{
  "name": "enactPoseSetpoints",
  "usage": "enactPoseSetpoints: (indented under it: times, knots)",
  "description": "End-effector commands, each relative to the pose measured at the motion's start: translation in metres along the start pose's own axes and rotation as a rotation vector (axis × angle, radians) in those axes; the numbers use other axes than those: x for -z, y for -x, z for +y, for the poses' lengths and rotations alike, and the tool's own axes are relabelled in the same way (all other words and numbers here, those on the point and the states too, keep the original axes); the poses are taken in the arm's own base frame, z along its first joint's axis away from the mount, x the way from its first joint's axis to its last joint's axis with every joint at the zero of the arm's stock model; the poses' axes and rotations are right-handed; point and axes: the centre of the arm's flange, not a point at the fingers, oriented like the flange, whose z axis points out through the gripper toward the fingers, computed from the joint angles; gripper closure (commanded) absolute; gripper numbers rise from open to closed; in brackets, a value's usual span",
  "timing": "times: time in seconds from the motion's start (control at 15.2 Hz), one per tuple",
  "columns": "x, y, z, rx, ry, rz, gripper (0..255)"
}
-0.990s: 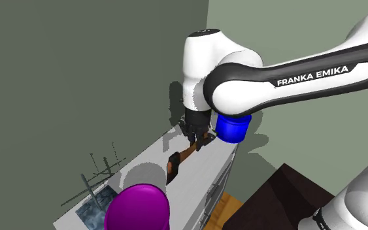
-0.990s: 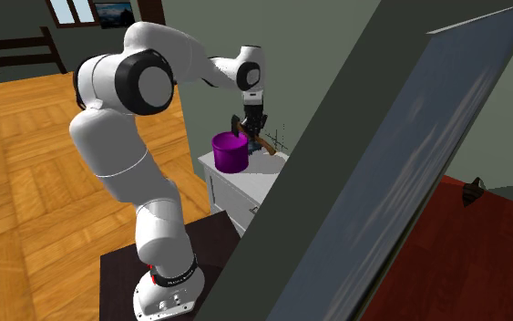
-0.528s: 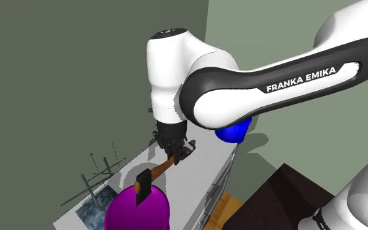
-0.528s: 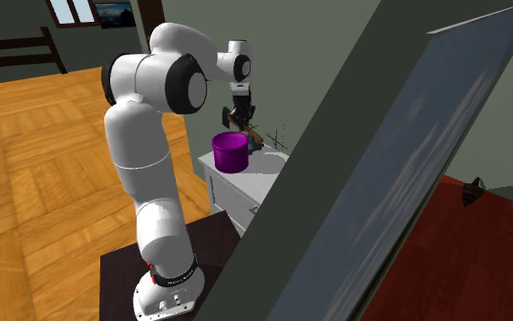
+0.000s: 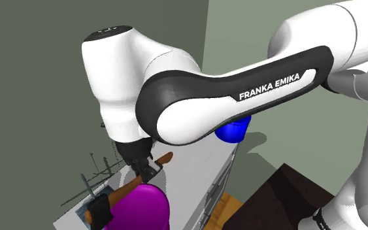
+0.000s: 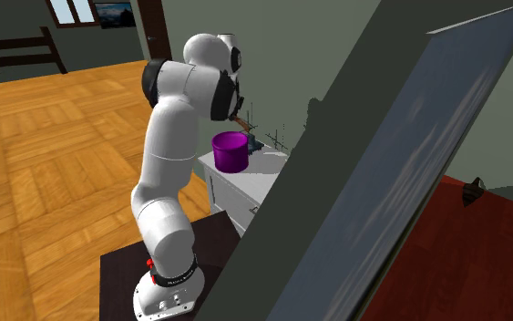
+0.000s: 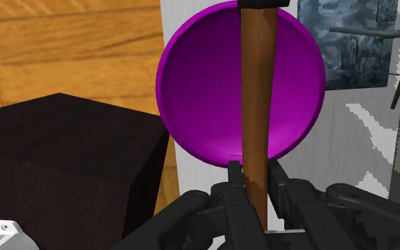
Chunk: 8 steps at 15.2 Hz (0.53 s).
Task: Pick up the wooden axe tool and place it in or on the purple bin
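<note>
The wooden axe has a long brown handle and a dark head. My gripper is shut on the handle near its butt end, with a black finger pressing on either side. The axe hangs level above the round purple bin, its handle crossing the bin's open mouth. The head reaches past the rim farthest from the gripper. In the shoulder view the gripper is just above the purple bin. In the second exterior view the purple bin stands on a white counter, with the arm in front.
A blue rounded object sits at the counter's far end. A bare-branched plant in a blue-grey square pot stands beside the bin. The dark stand and wooden floor are below the counter's edge.
The arm has swung toward the shoulder view's left and lower, carrying the axe from above the counter to over the purple bin. The grip has not changed.
</note>
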Motion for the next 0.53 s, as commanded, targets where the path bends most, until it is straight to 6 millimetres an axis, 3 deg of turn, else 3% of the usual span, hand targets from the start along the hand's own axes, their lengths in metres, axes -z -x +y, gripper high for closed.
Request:
enactPoseSetpoints:
  times: [0.0, 0.46]
  knots:
    - [0.000, 0.020, -0.004, -0.003, 0.000, 0.002, 255]
    - [-0.037, 0.021, -0.004, -0.003, 0.000, 0.002, 255]
